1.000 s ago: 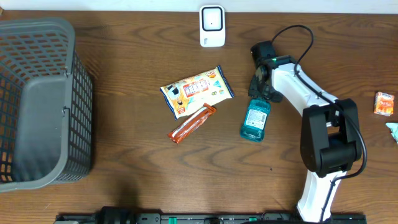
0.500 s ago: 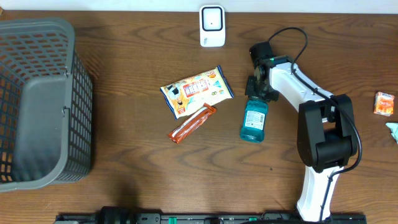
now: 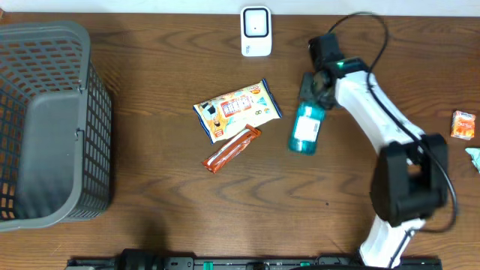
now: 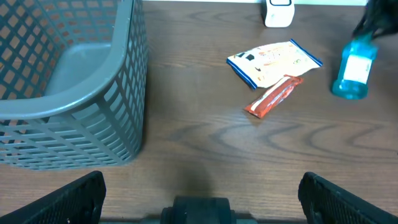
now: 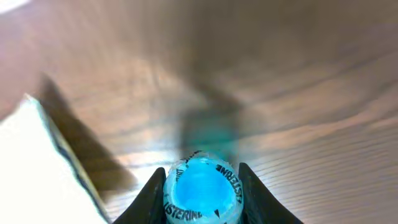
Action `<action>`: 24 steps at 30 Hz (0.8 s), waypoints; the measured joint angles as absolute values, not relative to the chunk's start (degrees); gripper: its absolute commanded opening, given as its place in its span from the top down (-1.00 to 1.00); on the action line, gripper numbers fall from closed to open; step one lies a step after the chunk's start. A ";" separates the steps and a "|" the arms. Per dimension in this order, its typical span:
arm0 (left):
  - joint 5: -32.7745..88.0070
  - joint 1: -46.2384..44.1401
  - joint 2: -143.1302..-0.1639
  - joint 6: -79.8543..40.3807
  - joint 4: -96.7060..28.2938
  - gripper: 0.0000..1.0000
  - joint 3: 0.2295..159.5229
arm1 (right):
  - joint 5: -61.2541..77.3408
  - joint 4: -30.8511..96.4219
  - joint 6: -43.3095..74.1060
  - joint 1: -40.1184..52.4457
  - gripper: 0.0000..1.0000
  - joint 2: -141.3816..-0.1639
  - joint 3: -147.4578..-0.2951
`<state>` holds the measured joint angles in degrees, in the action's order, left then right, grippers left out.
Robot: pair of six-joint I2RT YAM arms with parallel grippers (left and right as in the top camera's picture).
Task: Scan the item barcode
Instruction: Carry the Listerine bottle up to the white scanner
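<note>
Shifted toward the scanner (image 3: 256, 31), the mouthwash bottle (image 3: 307, 129) is pinched at one end by the right gripper (image 3: 313, 86); the left gripper (image 4: 199, 190) is spread wide. Its barcode should be turned to face the scanner.

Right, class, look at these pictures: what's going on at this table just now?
The right gripper has its fingers shut on the cap end of a blue mouthwash bottle. A white device stands at the table's far edge. A snack packet and an orange bar lie untouched nearby. The left gripper hangs open near the grey basket, holding nothing.
</note>
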<state>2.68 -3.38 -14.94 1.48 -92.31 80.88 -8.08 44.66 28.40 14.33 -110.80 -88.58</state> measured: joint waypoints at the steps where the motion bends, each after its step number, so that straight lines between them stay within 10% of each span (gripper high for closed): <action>1: 2.68 -3.38 -14.94 1.48 -92.29 -0.99 80.88 | -9.50 44.66 28.40 14.33 0.96 -109.54 -88.90; 24: 2.68 -3.38 -14.94 1.48 -92.31 -0.99 80.88 | -32.49 38.06 29.12 23.07 0.89 -107.31 -89.73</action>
<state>2.68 -3.38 -14.94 1.48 -92.31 80.88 -32.49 38.06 29.12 23.07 -107.31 -89.73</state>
